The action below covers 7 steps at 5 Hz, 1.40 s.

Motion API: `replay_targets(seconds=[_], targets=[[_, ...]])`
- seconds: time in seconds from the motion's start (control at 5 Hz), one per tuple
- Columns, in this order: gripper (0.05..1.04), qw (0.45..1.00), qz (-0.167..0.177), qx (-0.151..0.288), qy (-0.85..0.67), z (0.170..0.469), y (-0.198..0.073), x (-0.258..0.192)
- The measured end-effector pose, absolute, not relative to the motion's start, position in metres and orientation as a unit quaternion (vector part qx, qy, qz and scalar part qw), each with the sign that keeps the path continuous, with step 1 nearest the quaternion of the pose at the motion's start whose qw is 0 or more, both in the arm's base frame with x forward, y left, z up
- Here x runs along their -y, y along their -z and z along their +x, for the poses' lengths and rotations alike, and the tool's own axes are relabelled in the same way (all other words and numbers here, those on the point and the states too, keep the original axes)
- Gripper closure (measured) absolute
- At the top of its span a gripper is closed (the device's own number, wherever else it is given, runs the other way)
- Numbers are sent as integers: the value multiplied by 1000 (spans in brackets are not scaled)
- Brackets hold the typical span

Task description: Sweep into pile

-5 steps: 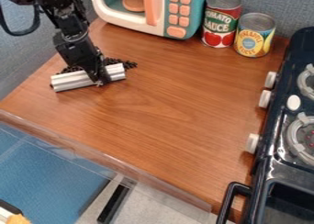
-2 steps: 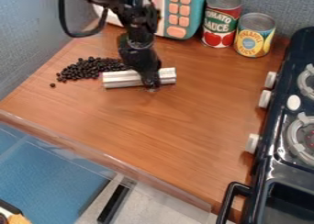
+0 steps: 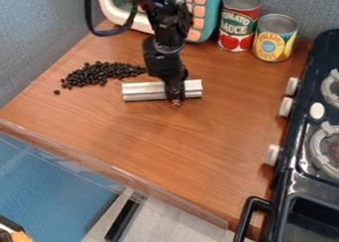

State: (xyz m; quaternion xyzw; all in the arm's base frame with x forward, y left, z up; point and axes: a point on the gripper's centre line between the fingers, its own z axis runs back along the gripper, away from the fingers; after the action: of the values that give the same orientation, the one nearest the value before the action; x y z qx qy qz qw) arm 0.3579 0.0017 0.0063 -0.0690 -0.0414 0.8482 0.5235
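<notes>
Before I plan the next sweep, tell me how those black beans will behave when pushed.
The black beans look small and rounded, so they would probably roll. Being loose, they may scatter; one already sits apart at the lower left.

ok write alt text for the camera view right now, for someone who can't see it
A robot arm's black pincer holds a ridged silver bar low over a wooden counter, right of a loose pile of black beans; two cans stand behind.

Toy kitchen, stove (image 3: 306, 186), microwave (image 3: 214, 15), food cans (image 3: 275, 37)
</notes>
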Motion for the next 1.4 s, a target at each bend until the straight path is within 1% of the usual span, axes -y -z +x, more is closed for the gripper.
replay_targets(seconds=[0.2,0.4,0.6,0.8,1.0,1.2,1.4], targets=[[706,544,2,-2,-839,360,-5,1],[706,558,32,-21,-829,360,-4,4],[706,566,21,-11,-824,360,-4,7],[706,592,14,-11,-805,352,-4,14],[706,617,17,-25,-786,338,-5,30],[632,625,18,-32,-780,331,-5,33],[327,631,20,-26,-775,325,-4,38]])
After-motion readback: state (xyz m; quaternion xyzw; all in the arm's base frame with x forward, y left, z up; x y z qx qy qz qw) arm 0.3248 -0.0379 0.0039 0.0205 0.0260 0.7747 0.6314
